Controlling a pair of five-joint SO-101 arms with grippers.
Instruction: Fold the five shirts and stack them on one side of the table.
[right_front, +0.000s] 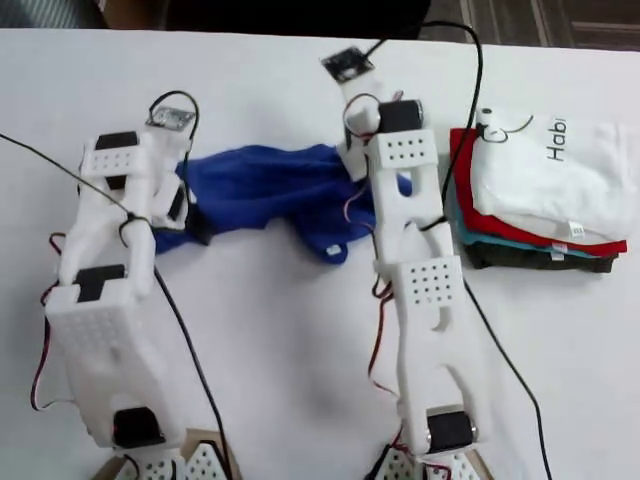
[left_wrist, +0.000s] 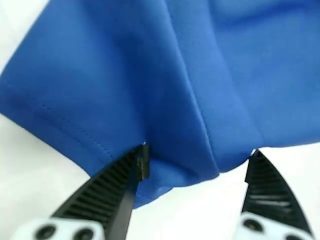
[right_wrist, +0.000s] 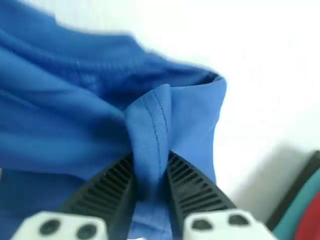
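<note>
A crumpled blue shirt (right_front: 265, 185) lies stretched across the white table (right_front: 300, 360) between the two arms. My left gripper (right_front: 190, 215) is at the shirt's left end. In the left wrist view it (left_wrist: 197, 162) stands open, its fingers wide apart on either side of a hemmed edge of the blue shirt (left_wrist: 150, 75). My right gripper (right_front: 355, 165) is at the shirt's right end. Seen from the right wrist, it (right_wrist: 150, 170) is shut on a pinched fold of the blue shirt (right_wrist: 60, 125).
A stack of folded shirts (right_front: 540, 240) sits at the right side of the table, white on top, then red, teal and dark ones; its edge (right_wrist: 300, 210) lies close to my right gripper. A black cable (right_front: 478, 90) runs past the stack.
</note>
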